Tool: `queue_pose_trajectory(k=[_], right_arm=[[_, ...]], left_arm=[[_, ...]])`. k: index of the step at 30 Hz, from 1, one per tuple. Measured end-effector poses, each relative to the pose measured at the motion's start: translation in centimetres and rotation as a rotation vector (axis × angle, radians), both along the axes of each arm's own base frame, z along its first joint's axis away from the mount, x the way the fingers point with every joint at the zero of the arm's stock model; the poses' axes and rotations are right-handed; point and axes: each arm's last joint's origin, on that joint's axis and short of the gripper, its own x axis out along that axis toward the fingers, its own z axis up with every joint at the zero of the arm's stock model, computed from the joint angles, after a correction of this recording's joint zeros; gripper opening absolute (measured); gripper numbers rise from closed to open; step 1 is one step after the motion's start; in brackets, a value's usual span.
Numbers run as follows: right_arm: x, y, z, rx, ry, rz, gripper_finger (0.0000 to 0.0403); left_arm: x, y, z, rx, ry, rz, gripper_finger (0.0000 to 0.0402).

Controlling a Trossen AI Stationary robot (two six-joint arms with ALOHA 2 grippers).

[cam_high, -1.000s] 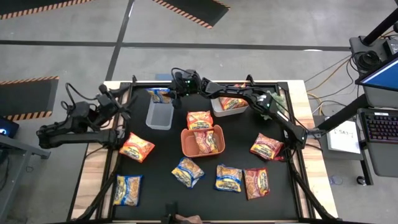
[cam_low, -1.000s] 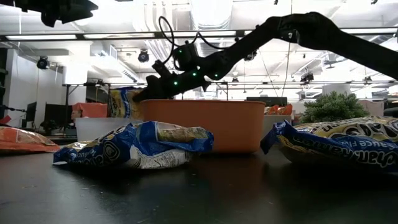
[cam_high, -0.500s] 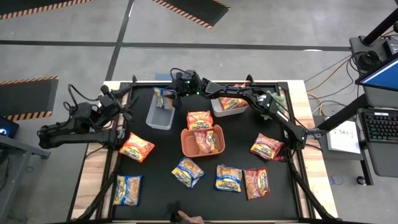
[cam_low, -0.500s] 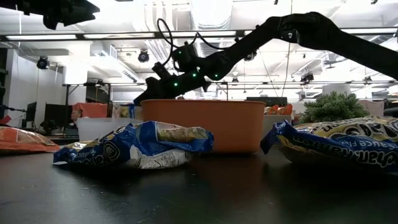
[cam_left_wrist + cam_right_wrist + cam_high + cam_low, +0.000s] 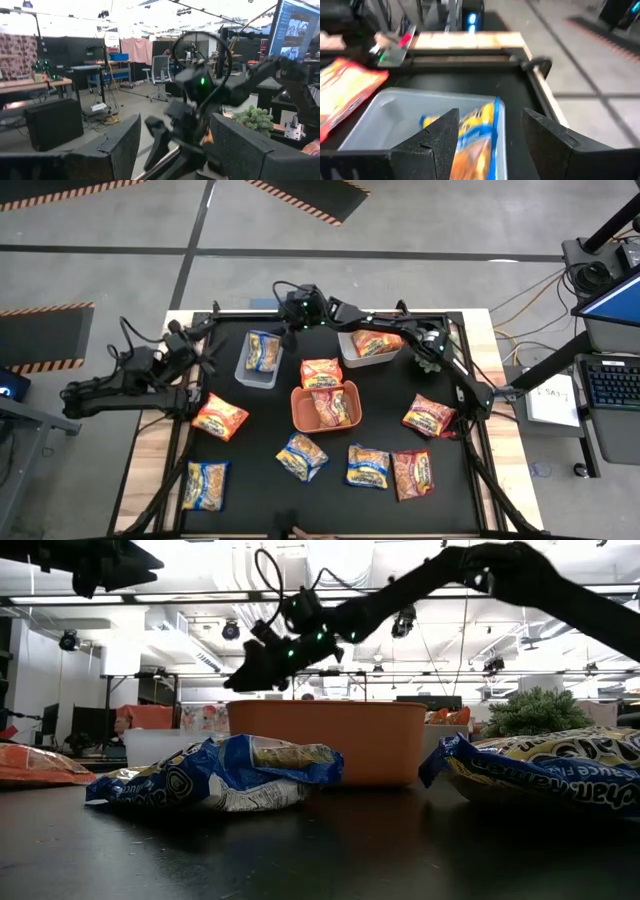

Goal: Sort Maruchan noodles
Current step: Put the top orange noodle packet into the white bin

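Note:
The Maruchan noodles are shiny flat packets. One blue-and-yellow packet [image 5: 262,350] lies flat inside the clear bin [image 5: 246,376]; the right wrist view shows this packet [image 5: 476,134] in the bin [image 5: 387,112]. My right gripper [image 5: 290,327] hangs open above the bin's far right corner, touching nothing, its fingers [image 5: 445,131] apart over the packet. My left gripper [image 5: 207,358] waits open, left of the clear bin, at the mat's left edge. Several more packets lie flat on the black mat.
The orange bin [image 5: 300,416] at mid-table holds one packet, and an orange packet [image 5: 321,372] lies by its far rim. The white bin [image 5: 350,358] holds an orange-red packet. Loose packets: orange [image 5: 220,417], blue [image 5: 205,483], [image 5: 301,456], [image 5: 367,466], red [image 5: 412,473], [image 5: 428,416]. A green plant [image 5: 535,710] stands at the far right.
My right gripper carried the blue-and-yellow packet over the clear bin's far end and let go of it. The packet fell and now lies inside the bin. The gripper then rose and drew back a little toward the table's far edge.

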Motion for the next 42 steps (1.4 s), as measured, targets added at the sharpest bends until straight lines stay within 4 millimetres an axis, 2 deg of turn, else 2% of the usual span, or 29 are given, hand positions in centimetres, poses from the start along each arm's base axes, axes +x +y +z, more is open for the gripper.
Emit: queue_pose_trajectory(k=[7, 15, 21, 25, 31, 39, 42], right_arm=[[-2.7, 2.0, 3.2, 0.062, 0.18, 0.08, 0.0203], [-4.9, 6.2, 3.9, 0.095, 0.277, 0.162, 0.0203], [-7.5, 9.2, 4.1, 0.12, 0.285, 0.189, 0.0203], [-9.7, 10.7, 4.9, 0.126, 0.246, 0.193, 0.0203], [-12.8, 11.7, 5.4, 0.13, 0.198, 0.182, 0.0203], [-15.3, 12.5, 5.7, 0.145, 0.166, 0.167, 0.0203], [-15.8, 12.7, 5.9, 0.172, 0.166, 0.155, 0.0203]], left_arm=[[1.0, 0.1, -1.4, -0.066, 0.018, -0.01, 0.0221], [2.7, 0.1, -2.5, -0.151, 0.064, -0.079, 0.0221], [4.3, 0.2, -3.7, -0.215, 0.152, -0.091, 0.0221], [5.4, 0.3, -4.8, -0.28, 0.221, -0.064, 0.0208], [6.8, 0.6, -7.0, -0.357, 0.386, -0.018, 0.0154], [8.0, 1.8, -9.6, -0.463, 0.543, 0.054, 0.002], [8.5, 2.1, -9.8, -0.483, 0.578, 0.033, 0.0009]])
